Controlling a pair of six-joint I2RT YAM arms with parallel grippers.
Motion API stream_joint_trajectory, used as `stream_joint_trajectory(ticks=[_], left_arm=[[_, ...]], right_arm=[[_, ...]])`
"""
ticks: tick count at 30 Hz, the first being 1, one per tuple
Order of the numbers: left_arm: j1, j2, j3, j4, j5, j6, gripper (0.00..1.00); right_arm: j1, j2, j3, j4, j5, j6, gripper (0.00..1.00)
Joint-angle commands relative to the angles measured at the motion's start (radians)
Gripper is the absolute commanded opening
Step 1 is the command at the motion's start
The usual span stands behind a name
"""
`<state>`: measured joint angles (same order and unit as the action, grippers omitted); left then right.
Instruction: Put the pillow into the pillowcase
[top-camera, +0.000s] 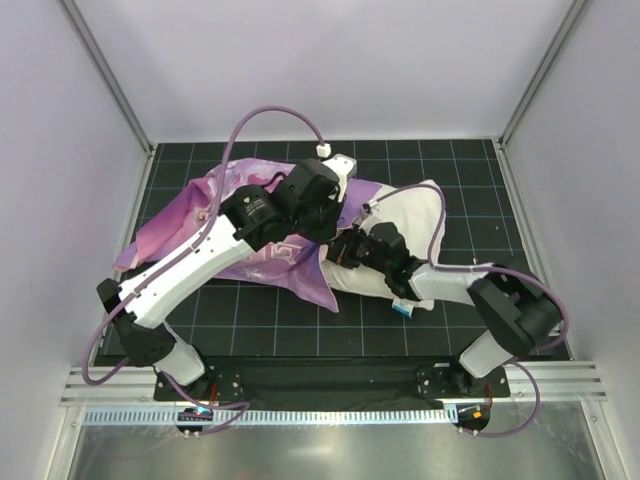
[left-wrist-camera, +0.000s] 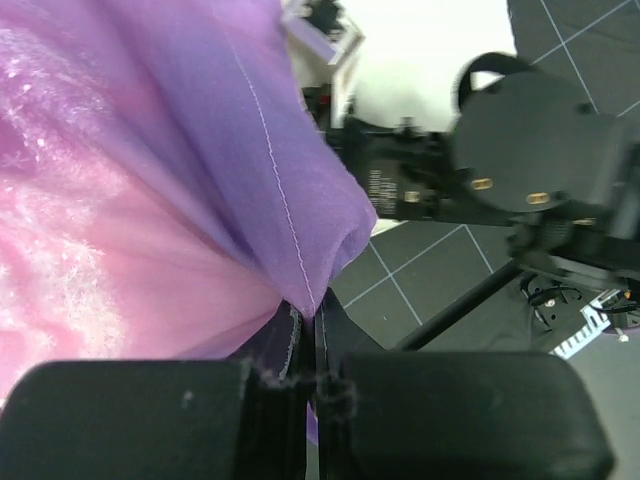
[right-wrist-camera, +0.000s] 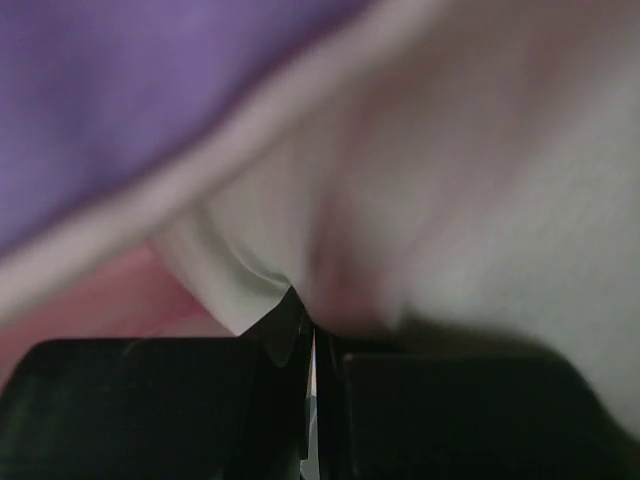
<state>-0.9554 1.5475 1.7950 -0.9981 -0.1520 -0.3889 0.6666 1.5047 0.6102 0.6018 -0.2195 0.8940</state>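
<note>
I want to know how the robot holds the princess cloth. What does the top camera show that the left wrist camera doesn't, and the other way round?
Only the top camera: the whole scene, with the left arm and the right arm reaching in, the pillowcase spread out on the left and the pillow to its right.
Only the left wrist camera: a close look at the left gripper shut on a fold of the purple cloth, with its stitched seam.
Both: the pillowcase, the white pillow, the black grid mat and part of the right arm.
</note>
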Motion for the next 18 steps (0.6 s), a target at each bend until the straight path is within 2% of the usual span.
stream_joint_trajectory(ticks=[1, 4, 7, 12, 14, 18], left_arm=[[-0.008, 0.04, 0.085, 0.085, 0.075, -0.011, 0.0], [-0.009, 0.097, 0.176, 0.095, 0.136, -0.033, 0.0], [-0.017, 0.163, 0.227, 0.153, 0.239, -0.1, 0.0], [-0.167, 0.232, 0.173, 0.346, 0.258, -0.218, 0.0], [-0.204, 0.243, 0.133, 0.424, 0.256, -0.257, 0.0], [-0.209, 0.195, 0.058, 0.5, 0.286, -0.323, 0.0]], right_arm=[[0.01, 0.149, 0.051, 0.157, 0.043, 0.126, 0.04], [0.028, 0.27, 0.06, 0.292, 0.035, 0.224, 0.04], [0.057, 0.327, 0.101, 0.309, 0.061, 0.293, 0.04], [0.087, 0.42, 0.155, 0.331, 0.081, 0.341, 0.04], [0.087, 0.439, 0.148, 0.394, 0.078, 0.358, 0.04], [0.079, 0.413, 0.099, 0.466, 0.088, 0.358, 0.04]])
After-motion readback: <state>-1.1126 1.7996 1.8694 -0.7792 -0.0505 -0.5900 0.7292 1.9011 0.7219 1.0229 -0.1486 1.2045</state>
